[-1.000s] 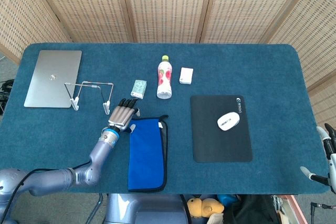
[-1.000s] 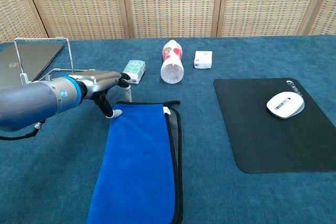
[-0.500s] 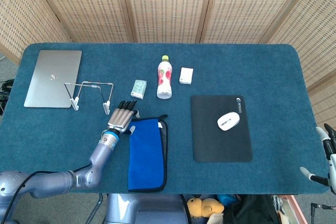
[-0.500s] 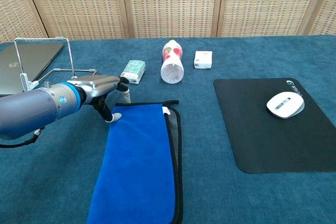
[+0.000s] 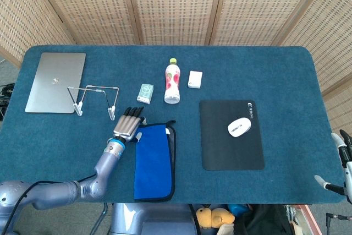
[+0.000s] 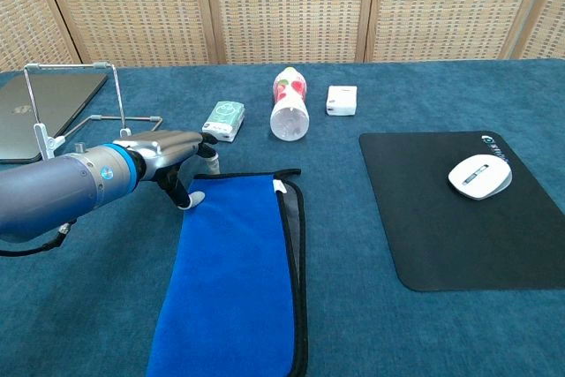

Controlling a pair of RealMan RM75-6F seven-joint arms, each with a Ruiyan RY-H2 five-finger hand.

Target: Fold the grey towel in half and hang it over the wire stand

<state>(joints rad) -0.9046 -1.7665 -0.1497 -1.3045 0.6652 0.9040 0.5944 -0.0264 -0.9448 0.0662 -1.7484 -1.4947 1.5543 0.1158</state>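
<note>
Laptop [image 5: 56, 82] lies closed at far left of table [image 5: 275, 70], lid up. Wire stand [image 5: 93, 98] stands just right of it, upright on its feet, nothing hung on it; in chest view the stand [image 6: 71, 103] shows near the left edge.

Left hand [image 5: 127, 125] sits front-right of the stand, palm down, fingers stretched toward the far side and a bit apart, holding nothing. In chest view the left hand [image 6: 172, 152] has a fingertip down just at the towel's far-left corner; touching cloth or table, can't tell.

Towel [image 5: 154, 160] lies flat near front edge, folded into a narrow strip w/ long axis running near-to-far, blue face up, dark edge along its right side. It's right of and nearer than the hand; far-left corner at the fingertips.

Small green pack [image 5: 144, 92], bottle [image 5: 172, 82] on its side, white box [image 5: 194, 78] sit further back. Mouse [image 5: 239, 127] on black pad [image 5: 231, 135] to the right.

Right hand [image 5: 341, 163] at far right edge, off the table, fingers apart, empty.
</note>
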